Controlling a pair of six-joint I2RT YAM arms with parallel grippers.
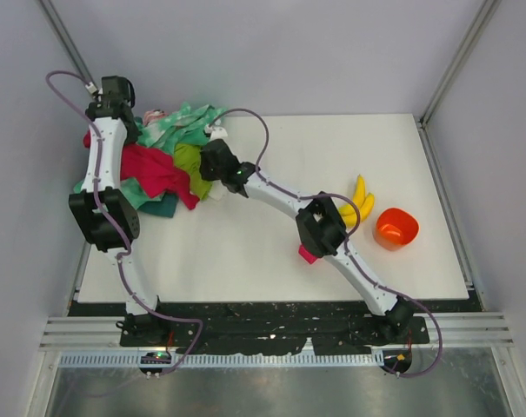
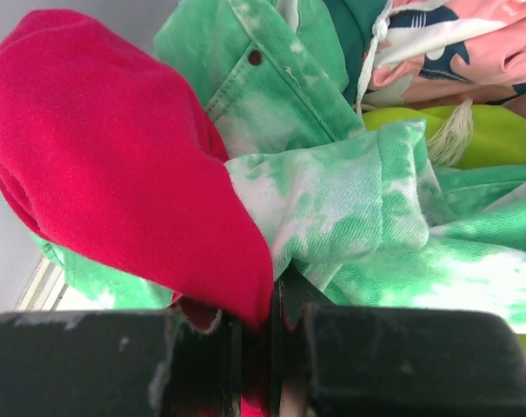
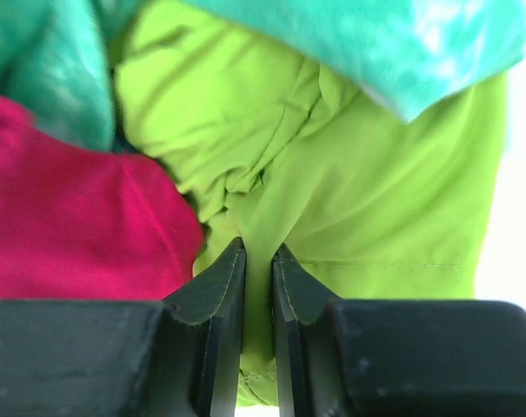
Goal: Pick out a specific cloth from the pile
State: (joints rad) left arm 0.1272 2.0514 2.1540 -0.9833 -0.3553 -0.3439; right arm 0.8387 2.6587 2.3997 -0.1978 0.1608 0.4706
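The pile [image 1: 163, 156] lies at the table's far left: magenta-red, mint-green with white pattern, dark teal and pink fabrics. The lime-green cloth [image 1: 189, 165] shows at the pile's right edge, partly under the mint-green fabric. My right gripper [image 1: 221, 169] is shut on a fold of the lime-green cloth [image 3: 332, 200], which fills the right wrist view. My left gripper [image 1: 115, 109] is at the pile's far left, shut on the magenta-red cloth [image 2: 115, 165], with mint-green fabric [image 2: 349, 200] beside it.
A yellow banana [image 1: 358, 200] and an orange-red cup [image 1: 396, 228] lie right of centre. A small pink object [image 1: 307, 254] sits by the right arm. Walls stand close on the left and behind the table.
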